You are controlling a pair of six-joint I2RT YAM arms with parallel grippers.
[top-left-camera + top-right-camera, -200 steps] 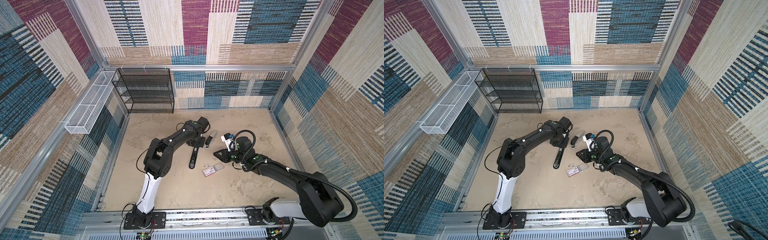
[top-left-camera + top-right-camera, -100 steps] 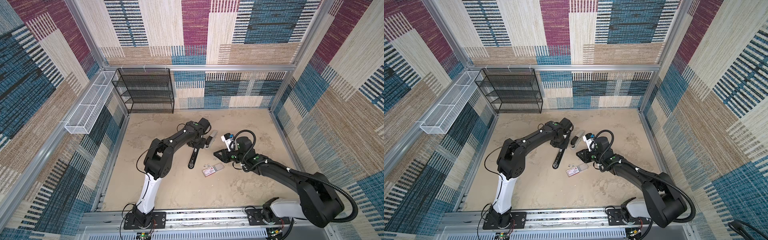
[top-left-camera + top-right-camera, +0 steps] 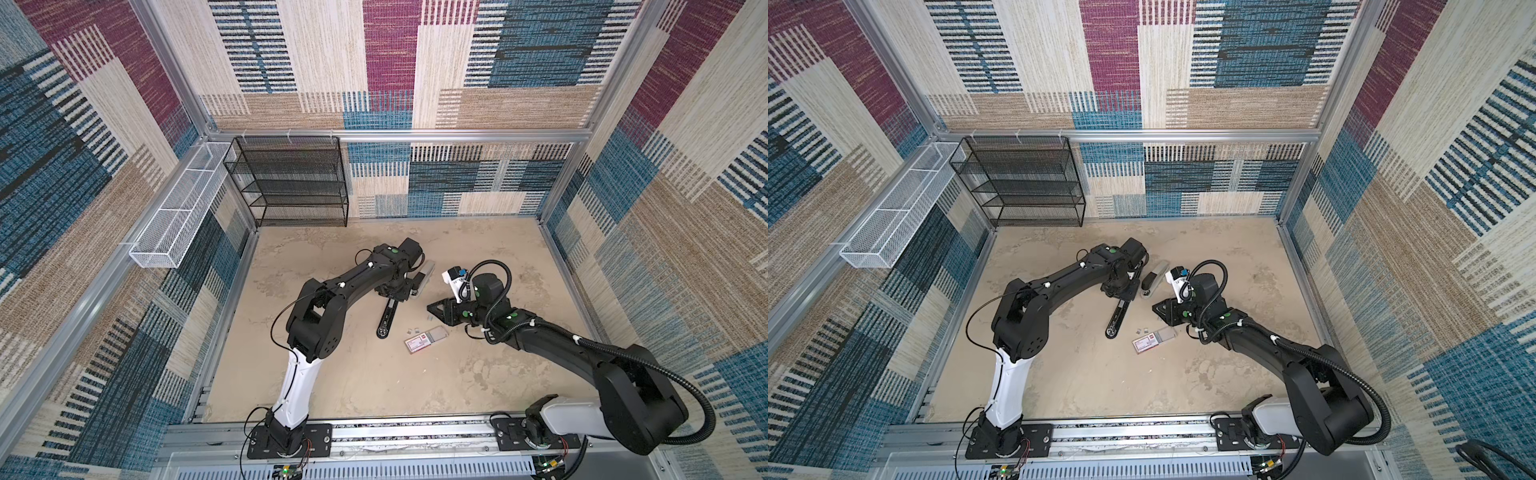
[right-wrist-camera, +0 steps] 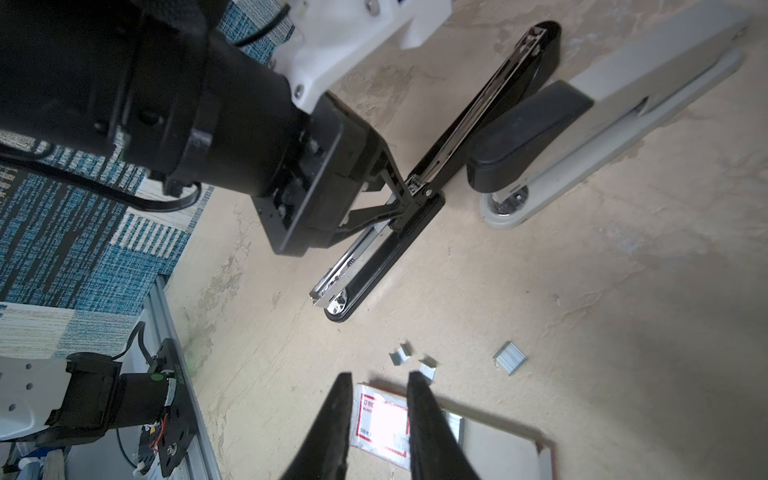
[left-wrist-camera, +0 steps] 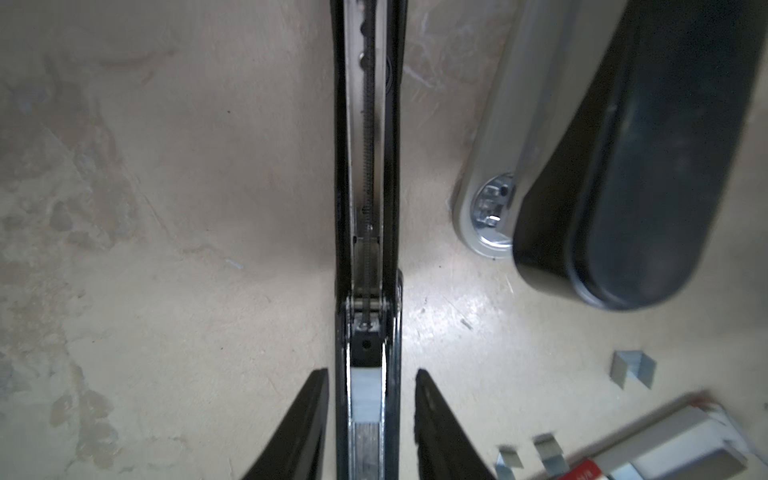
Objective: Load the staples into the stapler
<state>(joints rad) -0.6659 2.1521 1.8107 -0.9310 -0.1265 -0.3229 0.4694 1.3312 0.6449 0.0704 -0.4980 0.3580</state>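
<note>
Likely staples (image 5: pixel 631 368) — blurred, box (image 5: pixel 665 440) half off-frame.

- Left arm (image 3: pixel 353 278) was black, with a white base link and green dots.
- Right arm (image 3: pixel 552 340) was black and carried a ribbed black hose (image 3: pixel 602 345).
- Wrist mount (image 4: pixel 353 29) was white (screw-fastened).

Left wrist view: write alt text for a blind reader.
The left pincer stands open astride the opened black stapler, its spring channel exposed. A second grey-and-black stapler, loose staple strips and the red-and-white staple box lie nearby.
</note>
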